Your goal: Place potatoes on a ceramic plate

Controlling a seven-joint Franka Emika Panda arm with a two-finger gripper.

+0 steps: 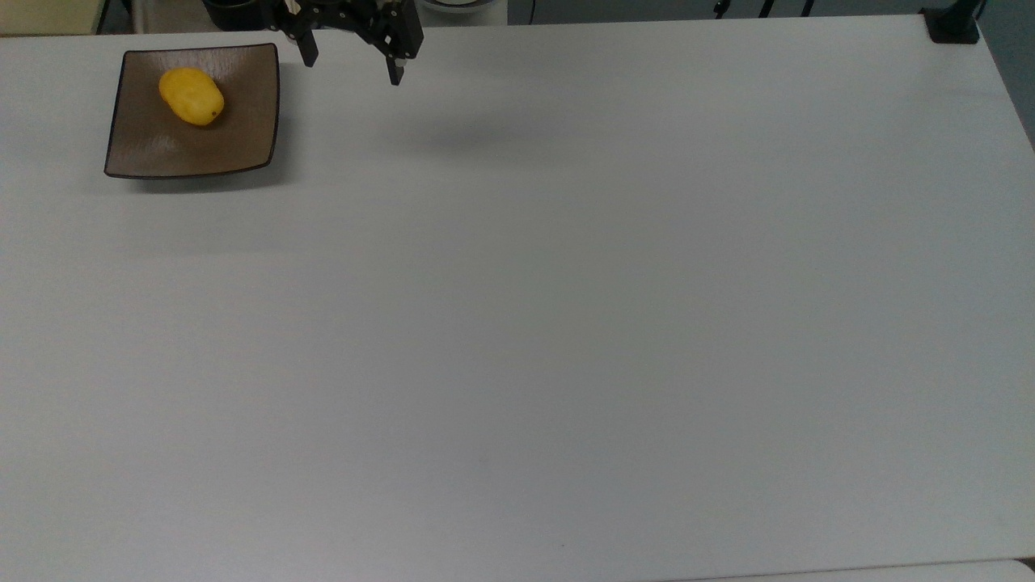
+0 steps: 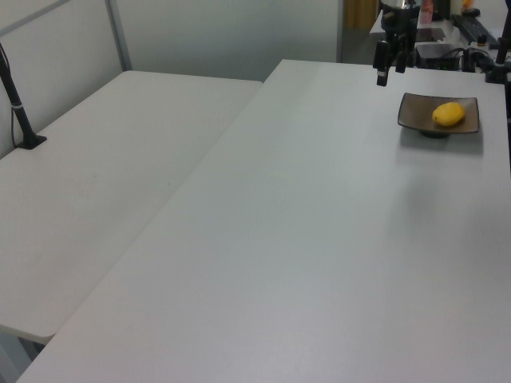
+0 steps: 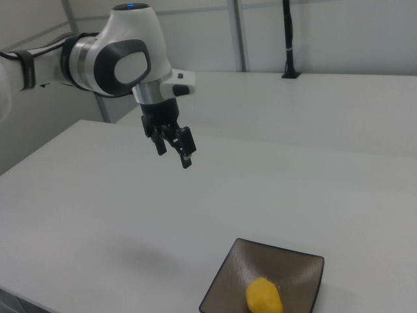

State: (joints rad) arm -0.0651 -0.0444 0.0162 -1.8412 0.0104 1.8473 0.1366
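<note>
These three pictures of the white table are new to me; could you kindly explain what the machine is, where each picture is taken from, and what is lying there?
The machine is a single robot arm, white with dark joints, ending in a black two-finger gripper. Its fingers are spread apart and hold nothing; it hangs in the air above the table.

The top view looks down from above. The left view and the right view look across the table from two other sides.

On the table sits a square brown-grey ceramic plate, and on the plate lies a small yellow potato. In the top view the gripper is to the right of the plate, clear of it. In the left view the gripper hangs to the left of the plate.
</note>
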